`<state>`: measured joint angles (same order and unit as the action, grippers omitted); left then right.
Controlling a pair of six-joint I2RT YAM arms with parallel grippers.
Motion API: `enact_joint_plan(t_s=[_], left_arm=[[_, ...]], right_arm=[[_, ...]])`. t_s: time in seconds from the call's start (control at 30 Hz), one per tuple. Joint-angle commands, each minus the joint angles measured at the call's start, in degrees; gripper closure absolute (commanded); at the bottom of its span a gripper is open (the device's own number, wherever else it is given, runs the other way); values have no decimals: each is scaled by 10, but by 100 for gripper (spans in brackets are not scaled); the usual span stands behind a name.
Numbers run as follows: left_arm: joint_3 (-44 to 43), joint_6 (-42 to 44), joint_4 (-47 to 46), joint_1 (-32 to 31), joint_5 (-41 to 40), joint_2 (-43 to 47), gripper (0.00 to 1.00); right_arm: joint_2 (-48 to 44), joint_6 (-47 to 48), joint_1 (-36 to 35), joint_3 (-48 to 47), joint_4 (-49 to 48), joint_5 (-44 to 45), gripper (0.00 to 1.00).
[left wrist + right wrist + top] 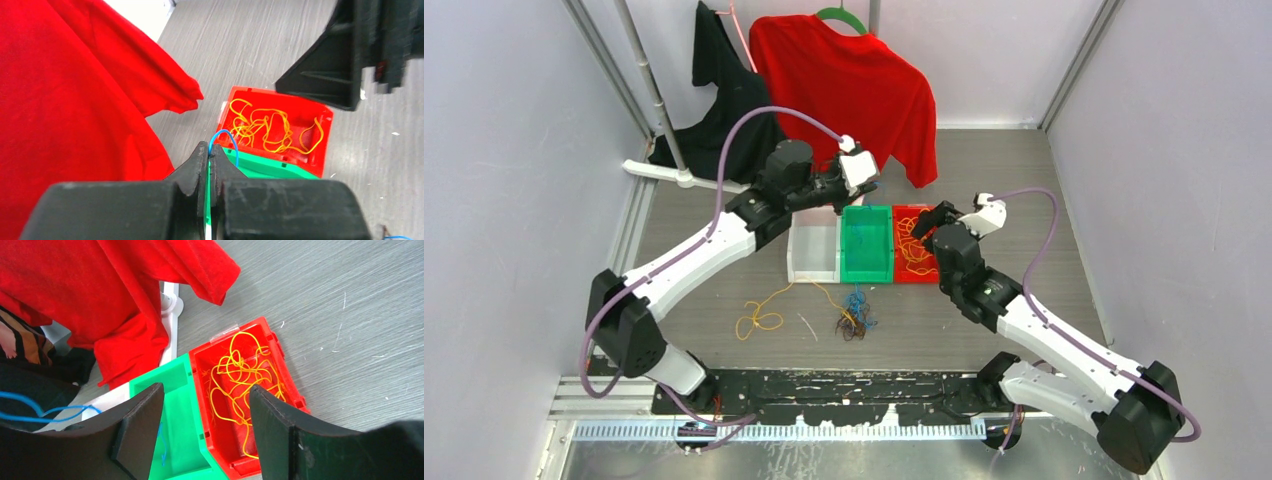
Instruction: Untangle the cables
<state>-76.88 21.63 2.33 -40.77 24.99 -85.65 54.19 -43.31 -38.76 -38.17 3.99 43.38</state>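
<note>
My left gripper (869,188) hovers over the far edge of the green bin (869,250). In the left wrist view it (209,150) is shut on a thin blue cable (225,137) that loops up from the tips. My right gripper (921,225) is open and empty over the red bin (902,275); in the right wrist view it (205,390) stands above that bin's orange-yellow cables (240,385). A blue piece (161,440) lies in the green bin. On the table lie an orange-yellow cable (764,315) and a blue and dark brown tangle (854,320).
A white bin (814,250) stands left of the green one. A red shirt (844,80) and a black garment (724,100) hang at the back from a white rack (674,175). Walls close in both sides.
</note>
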Motion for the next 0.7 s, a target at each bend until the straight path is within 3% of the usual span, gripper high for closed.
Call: enact_joint_plan(t_s=[0.0,0.23,0.43,0.47,0.5,0.57,0.6,0.67], left_arm=[[2,48,-64,-4,-28,-28,100],[26,45,40,-15,-5,-51,100],[38,83,95,-21,-36,-62,94],[39,86,95,-21,-40,-64,89],[38,91,97,-21,-42,-65,77],[30,90,100,-21,-44,-66,45],[19,90,108,-21,-45,-66,37],[-1,89,132,-20,-50,-66,32]], right_arm=[[-24,10,2,13,-18,25,32],[-42,18,3,18,-14,21,32],[-47,9,3,15,-11,3,33],[-47,9,3,14,-10,-1,33],[-47,9,3,12,-10,-6,33],[-43,13,3,7,-8,-21,34],[-41,16,3,7,-8,-29,33],[-37,18,3,6,-8,-43,32]])
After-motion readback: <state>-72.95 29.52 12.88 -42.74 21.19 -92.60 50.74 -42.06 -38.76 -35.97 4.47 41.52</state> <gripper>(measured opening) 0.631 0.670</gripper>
